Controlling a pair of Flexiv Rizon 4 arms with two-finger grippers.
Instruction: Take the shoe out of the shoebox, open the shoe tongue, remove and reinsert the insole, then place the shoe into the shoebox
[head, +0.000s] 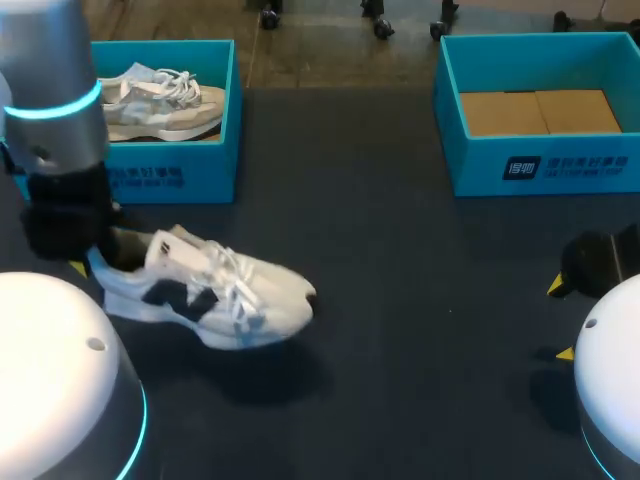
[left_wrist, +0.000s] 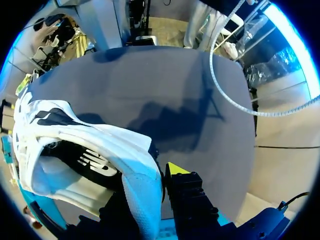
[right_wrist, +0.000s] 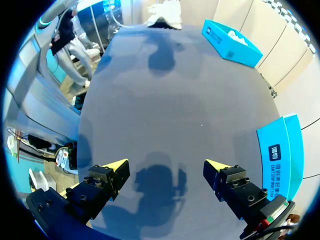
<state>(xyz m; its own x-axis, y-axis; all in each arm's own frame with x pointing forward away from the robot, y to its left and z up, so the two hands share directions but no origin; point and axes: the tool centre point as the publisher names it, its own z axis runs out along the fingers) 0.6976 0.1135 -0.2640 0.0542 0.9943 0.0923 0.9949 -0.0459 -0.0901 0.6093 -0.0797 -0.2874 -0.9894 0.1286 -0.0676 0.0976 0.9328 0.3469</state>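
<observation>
Left claw (head: 90, 262) pinched on heel of white shoe (head: 215, 290), held above dark worktop (head: 400, 280) just before shoebox (head: 170, 170) with second shoe (head: 160, 100) inside. Right claw (right_wrist: 166, 170) spread wide, hovering over worktop, well apart from white shoe.

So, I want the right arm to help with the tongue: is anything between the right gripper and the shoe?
Nothing visible. Only bare table lies between the open right gripper and the shoe, whose heel the left gripper holds. The left shoebox and right shoebox stand further back.
</observation>
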